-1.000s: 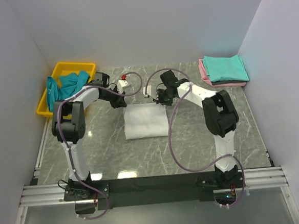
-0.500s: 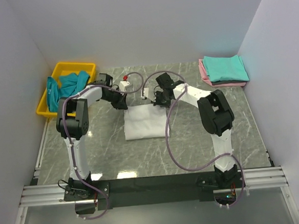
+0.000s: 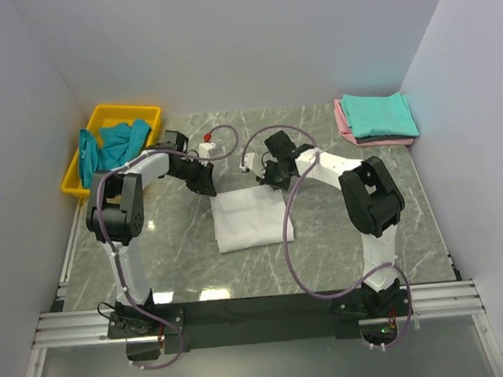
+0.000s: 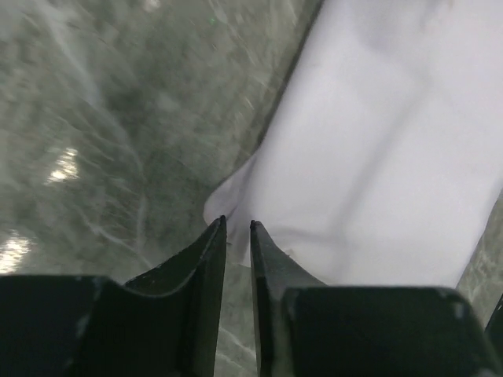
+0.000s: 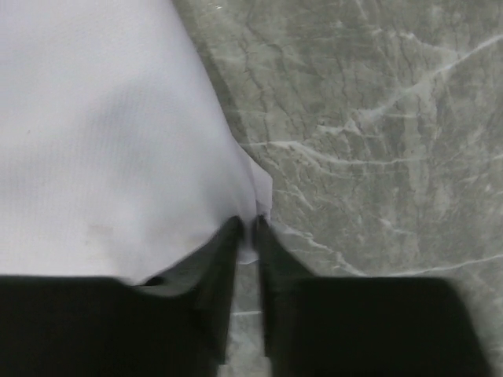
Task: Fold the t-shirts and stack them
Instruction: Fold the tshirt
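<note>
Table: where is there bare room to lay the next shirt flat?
Free table: the near strip in front of the white shirt, and the right side nearer than the stack. Crowded: the far middle, where the left pincer and right pincer release the shirt's corners, and the tray at far left.

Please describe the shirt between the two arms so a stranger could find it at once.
On the grey marble table, look at the middle, between the two arms. The folded white t-shirt lies there, its far corners being released by the left fingers and right fingers. The other shirts are teal or pink; it alone is white.
</note>
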{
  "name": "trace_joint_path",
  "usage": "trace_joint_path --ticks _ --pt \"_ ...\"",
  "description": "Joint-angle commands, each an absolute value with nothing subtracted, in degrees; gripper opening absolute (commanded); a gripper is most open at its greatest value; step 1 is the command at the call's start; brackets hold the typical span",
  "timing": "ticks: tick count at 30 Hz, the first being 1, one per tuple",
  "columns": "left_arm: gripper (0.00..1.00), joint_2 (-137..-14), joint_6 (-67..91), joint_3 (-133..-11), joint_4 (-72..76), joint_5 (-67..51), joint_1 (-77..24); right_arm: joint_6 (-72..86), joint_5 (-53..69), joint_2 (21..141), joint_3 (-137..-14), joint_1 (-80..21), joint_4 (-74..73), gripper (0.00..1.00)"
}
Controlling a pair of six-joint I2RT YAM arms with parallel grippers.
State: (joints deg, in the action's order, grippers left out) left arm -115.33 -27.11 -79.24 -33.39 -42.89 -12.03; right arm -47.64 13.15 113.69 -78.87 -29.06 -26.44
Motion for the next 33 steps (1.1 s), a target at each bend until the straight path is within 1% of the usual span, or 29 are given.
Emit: trace_joint_path --ticks 1,3,5,6,7,9,10,11,12,13,15,16,17,18,19,21,24,29,33 --pt "0.25 -116.19 -23.21 -84.02 -32.69 -45.96 -10.29 -40.72 12.13 112.5 -82.08 -27.78 -25.31 0.29" --pt "0.29 -114.97 -20.84 -84.37 -31.73 -47.1 -7.83 -37.9 13.7 112.15 -85.59 -26.29 -27.5 0.36" --pt "0.33 -112.95 -16.99 -82.72 -27.36 -48.86 -4.77 -32.63 15.81 111.01 -88.32 -23.74 -30.04 0.39" --pt "0.37 -110.33 -15.4 -81.84 -25.42 -49.65 -3.88 -30.87 18.17 109.87 -91.29 -22.95 -31.02 0.4" --pt "0.38 -108.91 -12.42 -81.04 -22.53 -51.49 -3.17 -26.59 19.76 109.25 -92.62 -21.72 -31.81 0.4" --pt "0.38 -104.87 -9.24 -78.15 -20.84 -53.95 -2.9 -22.0 25.02 106.72 -94.92 -20.57 -34.45 0.4" --pt "0.37 -103.72 -4.62 -76.83 -18.22 -55.7 -3.16 -17.19 30.7 105.74 -94.83 -20.22 -34.89 0.4" --pt "0.36 -101.54 -1.53 -73.25 -16.54 -58.33 -4.3 -14.62 34.42 105.04 -93.35 -20.21 -34.89 0.39" --pt "0.35 -100.64 2.51 -71.12 -14.26 -59.23 -5.09 -12.24 37.85 103.64 -92.12 -20.21 -34.63 0.35" --pt "0.34 -99.94 8.55 -69.02 -12.15 -60.02 -6.05 -7.17 44.58 103.1 -90.37 -20.39 -33.76 0.34" --pt "0.34 -98.53 14.82 -62.78 -3.98 -60.56 -9.22 0.57 50.16 103.36 -85.1 -20.3 -29.46 0.33" --pt "0.33 -98.26 21.12 -58.66 -0.82 -60.47 -10.01 3.49 54.36 103.79 -83.34 -20.39 -27.79 0.33" --pt "0.33 -98.52 24.23 -56.8 3.47 -60.38 -11.24 5.52 55.54 104.32 -80.19 -20.48 -23.86 0.32" --pt "0.33 -99.05 26.95 -55.12 9.61 -60.12 -11.6 9.19 56.42 105.72 -78.85 -20.39 -21.99 0.31" --pt "0.33 -99.75 32.12 -53.02 12.89 -59.86 -11.86 10.62 57.12 106.6 -77.71 -20.39 -20.15 0.3" --pt "0.32 -103.52 35.67 -52.47 18.43 -59.07 -12.13 13.08 57.48 109.84 -76.47 -20.57 -16.71 0.3" --pt "0.33 -108.71 37.7 -54.22 20.91 -57.4 -12.04 14.5 54.85 115.2 -77.6 -20.22 -14.85 0.29" --pt "0.32 -118.71 37.0 -61.78 18.81 -55.11 -10.81 18.54 50.19 123.82 -82.87 -17.5 -13.8 0.3" --pt "0.32 -123.31 36.3 -66.17 15.65 -54.76 -8.53 20.74 45.89 125.95 -86.92 -15.3 -14.77 0.33"
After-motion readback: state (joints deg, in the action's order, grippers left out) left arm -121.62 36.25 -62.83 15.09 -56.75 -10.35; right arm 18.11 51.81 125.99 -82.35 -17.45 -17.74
